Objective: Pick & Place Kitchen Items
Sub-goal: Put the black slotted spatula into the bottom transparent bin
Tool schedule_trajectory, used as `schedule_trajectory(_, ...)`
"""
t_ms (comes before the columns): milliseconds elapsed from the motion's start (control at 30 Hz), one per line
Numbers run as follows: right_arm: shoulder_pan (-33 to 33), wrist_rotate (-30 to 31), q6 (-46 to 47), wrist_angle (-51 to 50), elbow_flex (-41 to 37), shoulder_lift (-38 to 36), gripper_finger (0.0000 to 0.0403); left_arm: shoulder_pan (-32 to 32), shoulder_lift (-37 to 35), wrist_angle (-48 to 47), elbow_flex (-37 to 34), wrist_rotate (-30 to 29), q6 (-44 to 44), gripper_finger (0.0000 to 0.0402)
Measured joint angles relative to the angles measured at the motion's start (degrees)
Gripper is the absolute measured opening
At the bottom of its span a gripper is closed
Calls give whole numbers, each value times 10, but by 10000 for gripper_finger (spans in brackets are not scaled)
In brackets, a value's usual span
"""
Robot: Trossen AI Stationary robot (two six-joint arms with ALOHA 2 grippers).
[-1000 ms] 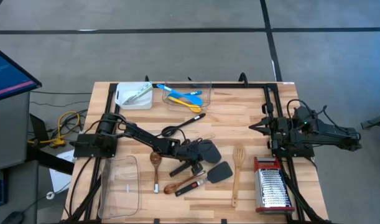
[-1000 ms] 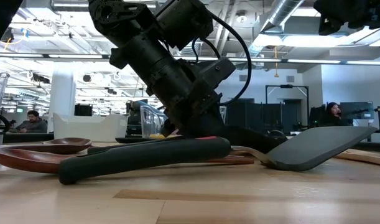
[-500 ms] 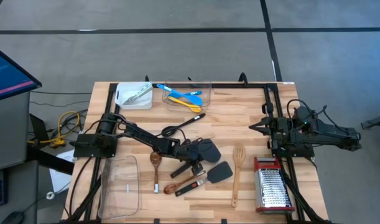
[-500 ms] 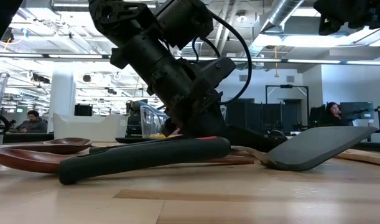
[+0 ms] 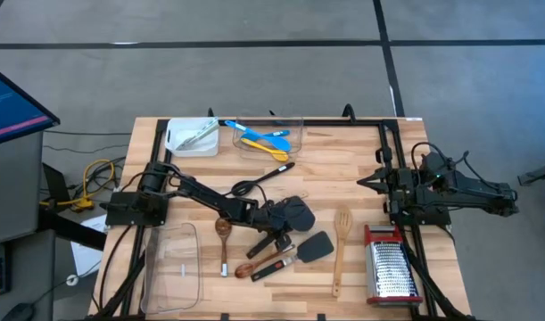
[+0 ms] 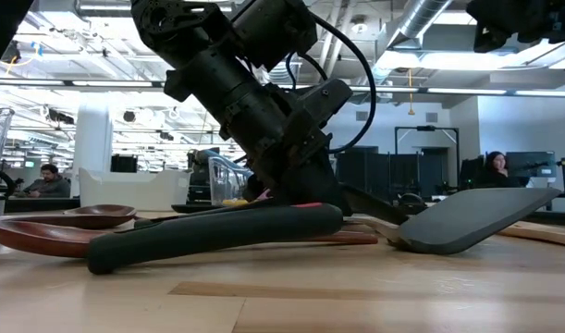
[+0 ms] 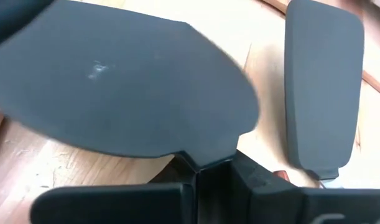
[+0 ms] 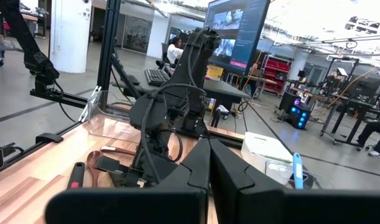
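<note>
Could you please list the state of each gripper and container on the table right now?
Left gripper: shut on the dark spatula, at mid-table.
Right gripper: shut, empty, parked at the table's right edge.
Clear tub near the left arm: upright, empty.
Far clear tub: holds blue and yellow spoons.

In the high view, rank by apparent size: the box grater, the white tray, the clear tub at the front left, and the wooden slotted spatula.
1. clear tub, largest footprint.
2. box grater.
3. white tray, clearly smaller than the grater.
4. wooden slotted spatula, long but narrow, smallest area.
</note>
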Motion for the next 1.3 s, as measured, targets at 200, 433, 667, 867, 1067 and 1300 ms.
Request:
schedule_trajectory(200, 0, 0, 0, -1, 0, 0, 0, 0, 0, 4, 1, 0, 0, 15)
schedule_trajectory(433, 0, 0, 0, -1, 0, 0, 0, 0, 0, 5, 1, 9, 0, 14)
schedule_trajectory(667, 0, 0, 0, -1, 0, 0, 0, 0, 0, 9, 1, 10, 0, 12)
schedule_trajectory(867, 0, 0, -1, -1, 0, 0, 0, 0, 0, 15, 1, 20, 0, 3)
schedule_trajectory(1067, 0, 0, -1, -1, 0, 0, 0, 0, -19, 15, 1, 31, 14, 2)
schedule_trajectory(1300, 0, 0, -1, -1, 0, 0, 0, 3, -117, 11, 1, 4, 102, 2)
